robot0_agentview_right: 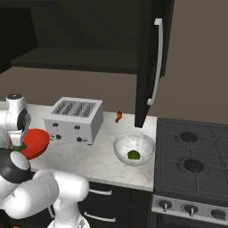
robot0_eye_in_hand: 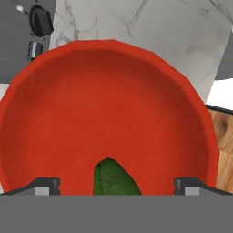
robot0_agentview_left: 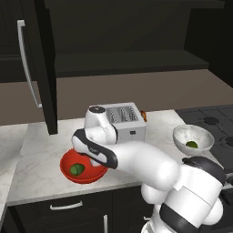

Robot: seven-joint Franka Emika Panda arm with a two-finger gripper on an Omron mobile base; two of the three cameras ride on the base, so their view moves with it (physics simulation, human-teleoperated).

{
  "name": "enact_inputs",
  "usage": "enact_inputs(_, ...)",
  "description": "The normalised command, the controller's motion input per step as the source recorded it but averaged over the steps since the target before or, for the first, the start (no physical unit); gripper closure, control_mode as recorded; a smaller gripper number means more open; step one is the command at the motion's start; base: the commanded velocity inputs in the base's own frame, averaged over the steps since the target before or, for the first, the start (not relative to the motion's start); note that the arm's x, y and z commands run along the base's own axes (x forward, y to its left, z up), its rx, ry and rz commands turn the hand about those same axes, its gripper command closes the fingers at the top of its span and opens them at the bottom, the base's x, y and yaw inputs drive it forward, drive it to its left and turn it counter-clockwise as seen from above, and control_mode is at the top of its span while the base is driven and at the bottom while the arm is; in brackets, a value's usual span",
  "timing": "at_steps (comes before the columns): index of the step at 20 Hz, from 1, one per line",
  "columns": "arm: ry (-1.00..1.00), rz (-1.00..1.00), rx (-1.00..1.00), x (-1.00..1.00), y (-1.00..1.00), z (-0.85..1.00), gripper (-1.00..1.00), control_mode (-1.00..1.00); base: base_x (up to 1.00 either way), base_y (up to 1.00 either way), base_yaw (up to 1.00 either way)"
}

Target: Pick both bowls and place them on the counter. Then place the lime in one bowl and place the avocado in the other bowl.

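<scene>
The wide red bowl [robot0_agentview_left: 86,176] [robot0_agentview_right: 36,140] [robot0_eye_in_hand: 113,86] sits on the marble counter [robot0_agentview_left: 38,154] [robot0_agentview_right: 100,158], left of the toaster. A dark green avocado [robot0_agentview_left: 77,169] [robot0_eye_in_hand: 114,179] lies inside it. My gripper [robot0_eye_in_hand: 117,186] hangs open just above the bowl, its fingertips [robot0_eye_in_hand: 45,185] spread to either side of the avocado and not touching it. The white marbled bowl [robot0_agentview_left: 182,135] [robot0_agentview_right: 124,144] stands on the counter by the stove, with the small green lime [robot0_agentview_left: 191,144] [robot0_agentview_right: 133,155] in it.
A silver toaster [robot0_agentview_left: 123,119] [robot0_agentview_right: 75,118] stands between the two bowls. An open dark cabinet door [robot0_agentview_left: 43,59] [robot0_agentview_right: 153,58] hangs above the counter. The black stove [robot0_agentview_right: 191,151] [robot0_agentview_left: 214,118] borders the counter on the right. A small orange item [robot0_agentview_right: 118,116] lies behind the toaster.
</scene>
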Motion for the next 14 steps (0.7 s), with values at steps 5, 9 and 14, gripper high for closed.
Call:
enact_inputs(5,-0.01,0.00,0.05,-0.29,-0.30,0.26,-1.00,-1.00,0.00,0.00,0.00)
enact_inputs(9,0.00,0.00,0.01,-0.30,-0.16,0.33,-1.00,-1.00,0.00,0.00,0.00)
enact_inputs(14,0.00,0.01,0.00,-0.29,-0.14,0.37,-1.00,-1.00,0.00,0.00,0.00)
